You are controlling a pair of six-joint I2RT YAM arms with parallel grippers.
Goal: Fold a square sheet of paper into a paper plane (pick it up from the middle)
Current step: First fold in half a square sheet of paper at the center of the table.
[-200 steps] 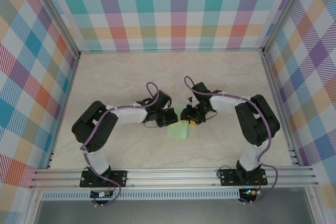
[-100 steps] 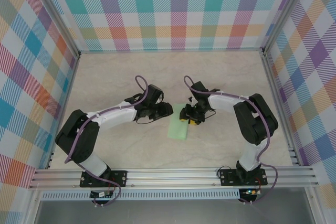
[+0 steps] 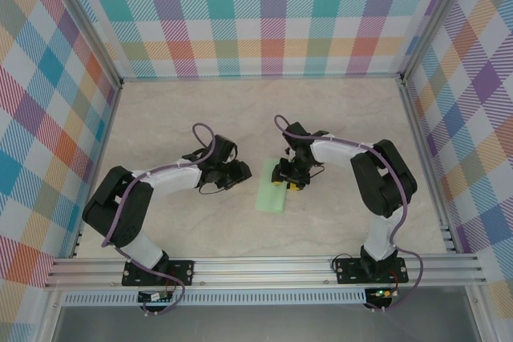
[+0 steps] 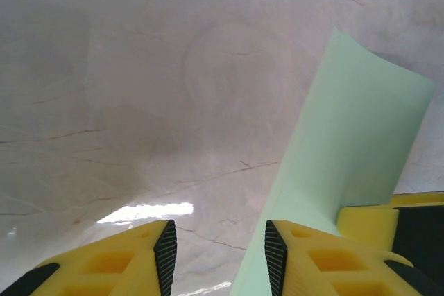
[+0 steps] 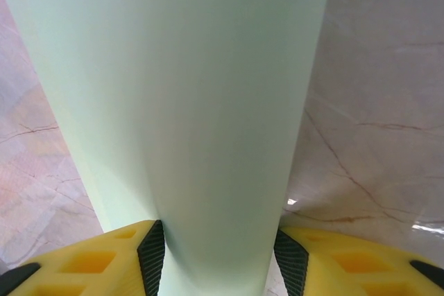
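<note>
ARMS: Now that my black-and-yellow left gripper [image 4: 220, 240] has let go and drawn off to the left, entry one reads: jaws apart, pale marbled table [image 3: 337, 118] and a bit of the paper's edge between them. A second ago it sat against the paper's left edge.

CLERK: Entry two, the paper?

ARMS: Thin pale mint-green square sheet of paper [image 3: 272, 194], at present a narrow doubled strip. It lies between my two grippers near the table's middle, in the same place as a second ago. From the left wrist its far end appears to curve up off the surface.

CLERK: Entry three, the other hand?

ARMS: Black-and-yellow right gripper [image 5: 218, 247], kept at the strip's far right edge. The sheet runs between its fingers [image 5: 97, 261] and fills the gap from pad to pad. Whether it is clamped or merely straddled, I cannot tell.

CLERK: Meaning for the plane?

ARMS: Judged: first fold laid, and released on the left. No nose, no wings, so most of the folding is outstanding. The loose fold may spring open if the right side lets go too
</note>
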